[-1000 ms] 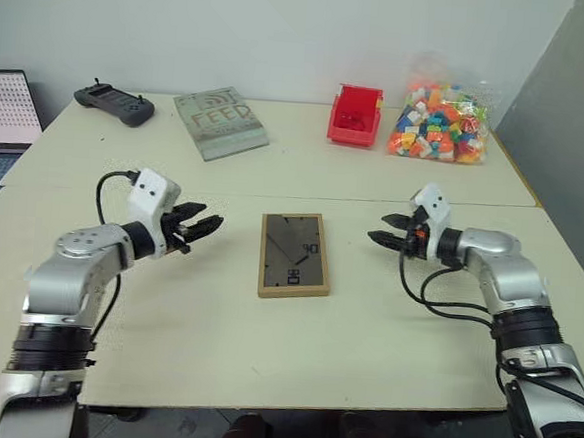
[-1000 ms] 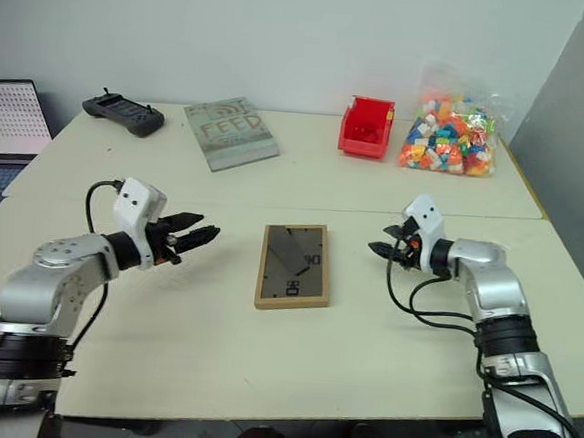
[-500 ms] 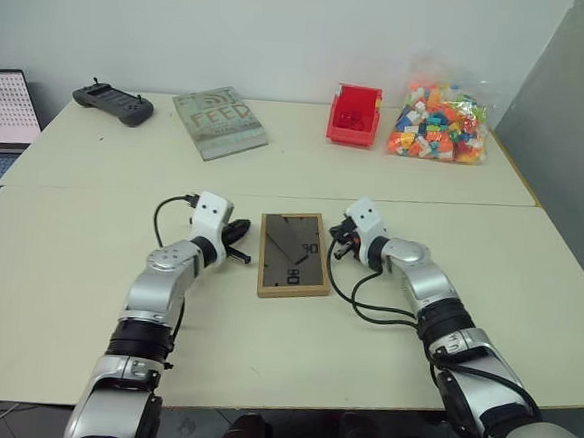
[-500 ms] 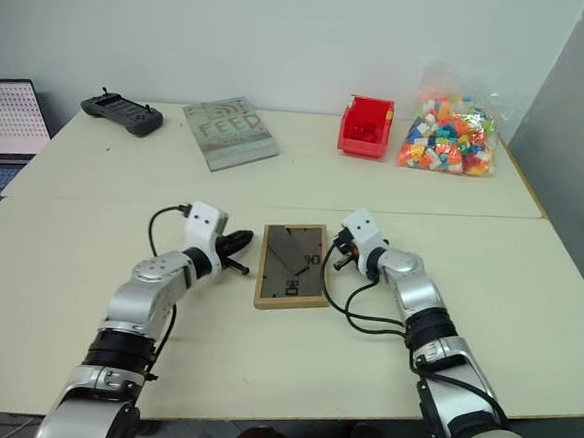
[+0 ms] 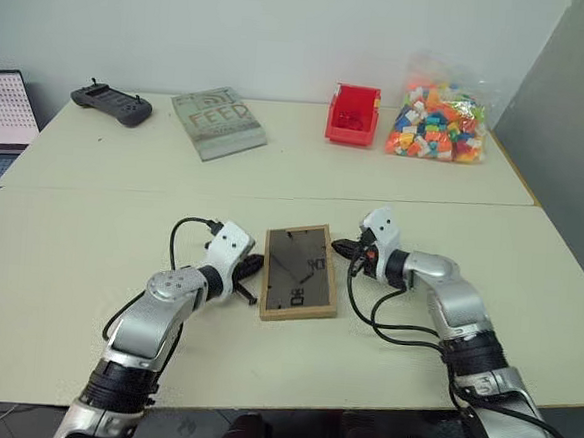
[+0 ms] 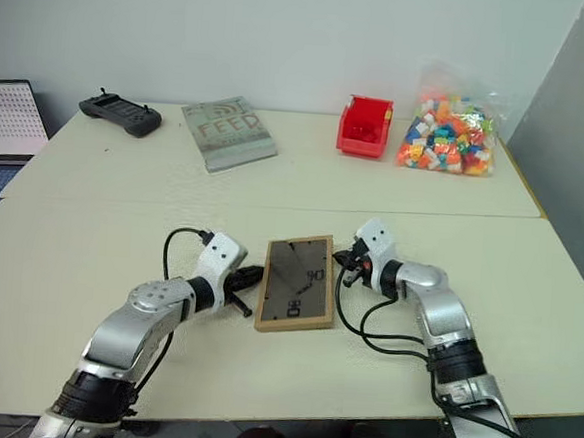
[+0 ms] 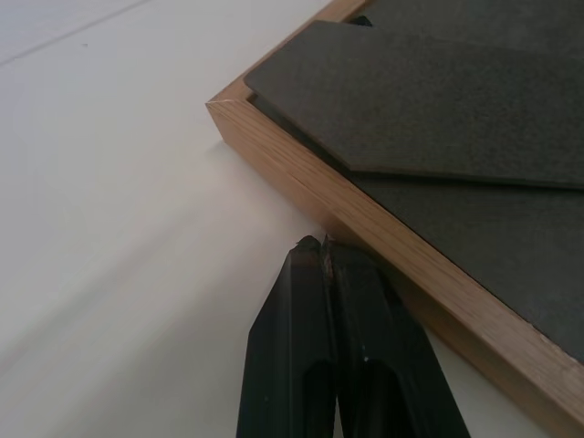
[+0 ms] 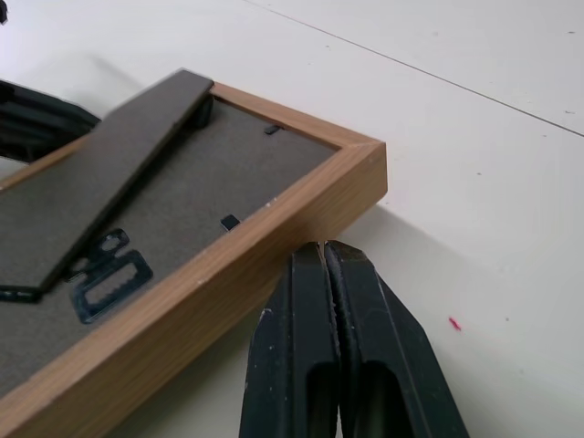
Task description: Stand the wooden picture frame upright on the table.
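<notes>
The wooden picture frame [image 5: 298, 273] lies back side up in the middle of the table [image 5: 90, 235], its dark panel and black stand [image 7: 429, 100] showing. My left gripper [image 5: 255, 268] is shut, and its tips rest against the frame's left edge [image 7: 321, 245]. On the other side, my right gripper [image 5: 343, 247] is shut too, with its tips pressed to the right edge near the far corner [image 8: 321, 246]. That corner casts a shadow and looks slightly raised off the table. Nothing sits between either pair of fingers.
Along the far edge lie a black controller [image 5: 112, 103], a grey-green book [image 5: 219, 121], a red bin [image 5: 352, 114] and a bag of coloured bricks [image 5: 438, 109]. A laptop [image 5: 0, 118] stands at the far left. A seam [image 5: 124, 189] crosses the table behind the frame.
Both grippers went from open to shut and came in from the sides to the frame's edges. The frame has slid a little toward me and to the right.
</notes>
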